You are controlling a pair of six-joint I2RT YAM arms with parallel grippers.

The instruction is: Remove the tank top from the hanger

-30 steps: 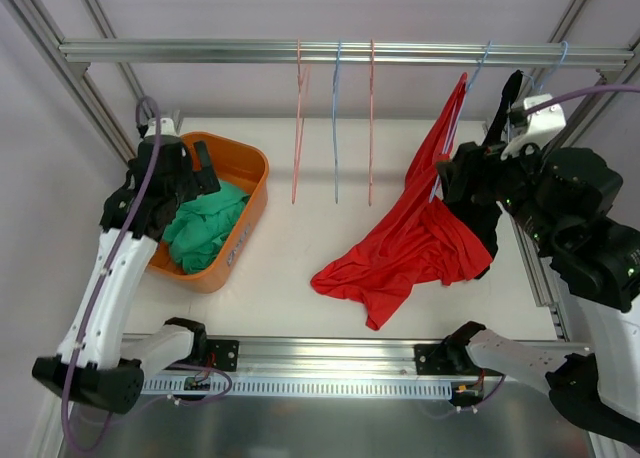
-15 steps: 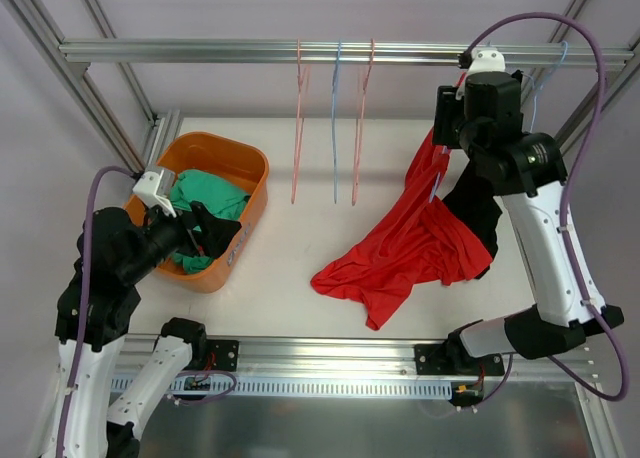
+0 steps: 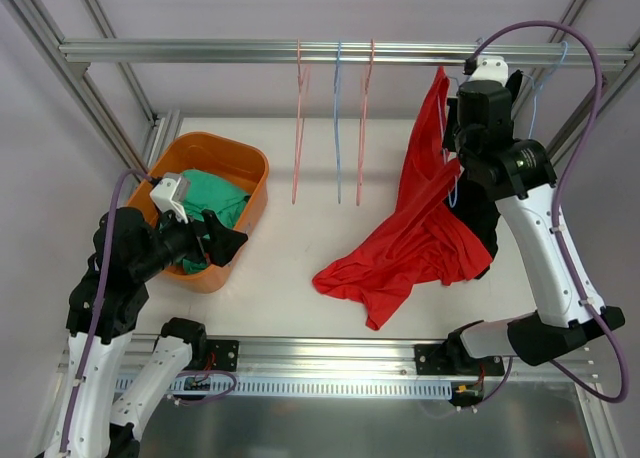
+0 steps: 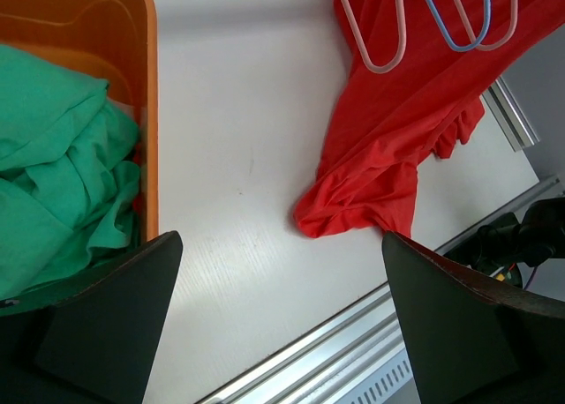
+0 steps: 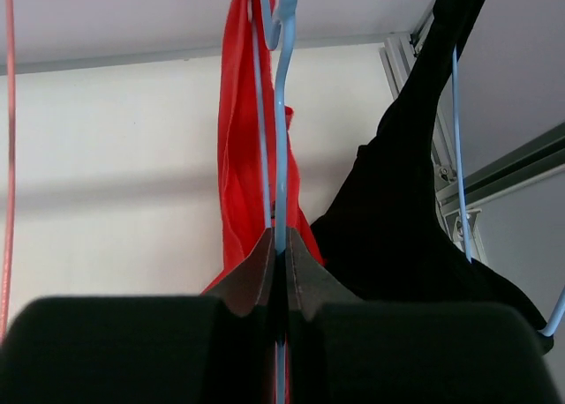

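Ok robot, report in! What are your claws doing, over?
Left gripper open, beside orange bin. Right gripper shut on blue hanger. Red tank top on it, lower end heaped on table. Black garment hanging close beside.

You will find no text, label, brand, number or sign that can be read in any of the three views.
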